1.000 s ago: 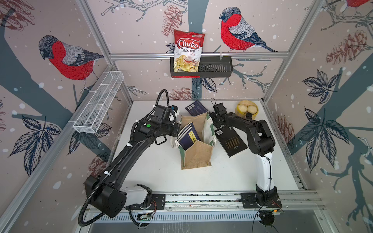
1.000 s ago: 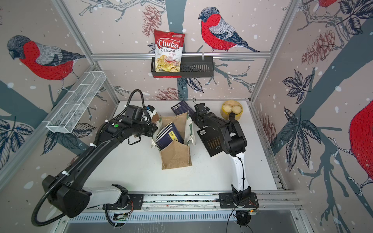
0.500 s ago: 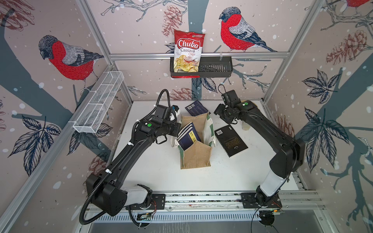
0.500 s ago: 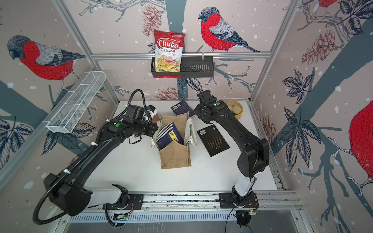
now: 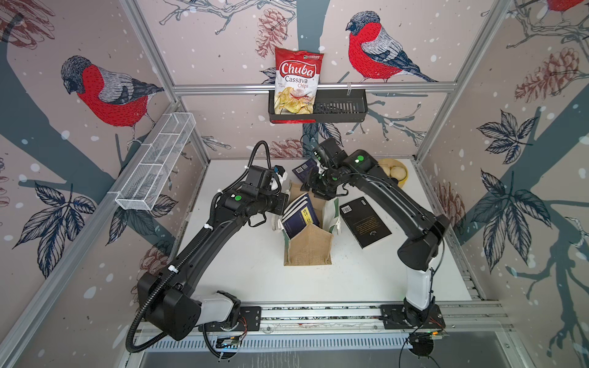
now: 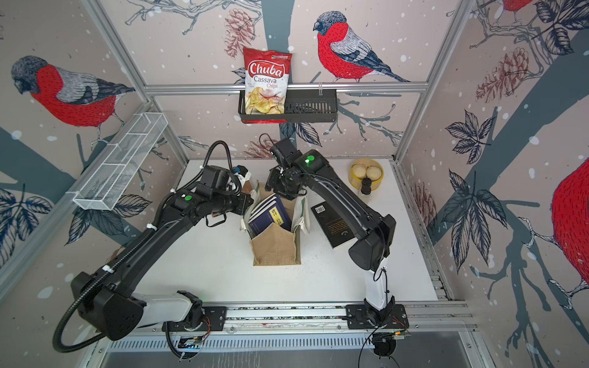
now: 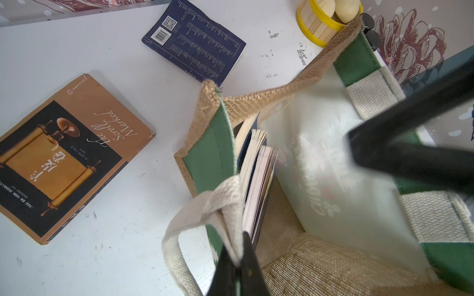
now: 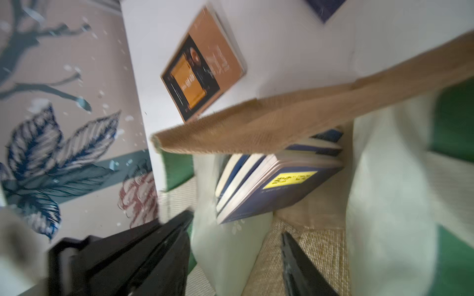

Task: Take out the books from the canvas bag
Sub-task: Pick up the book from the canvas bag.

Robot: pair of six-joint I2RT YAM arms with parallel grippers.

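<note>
Right gripper (image 8: 236,225) is now over the open mouth of the canvas bag (image 5: 307,251), its jaws apart and nothing between them. One second ago it was at the side of the bag, near the black book (image 5: 365,221) that lies flat on the table (image 5: 248,274); since then the arm has lifted and swung inward, so I judge that it is returning for the next book. Left gripper (image 7: 237,256) stays closed on the white handle (image 7: 205,212) and keeps this side of the bag pulled open. Three books are already outside: the black one, a brown book (image 7: 66,156) and a navy book (image 7: 195,42), all flat on the table. The remaining books (image 5: 301,213) stand together inside the bag, leaning against the wall on the left gripper's side, with cream page edges upward and the yellow-labelled book (image 8: 282,184) facing the free space. The bag stands upright in the middle of the table, and its tan burlap end sags a little.
</note>
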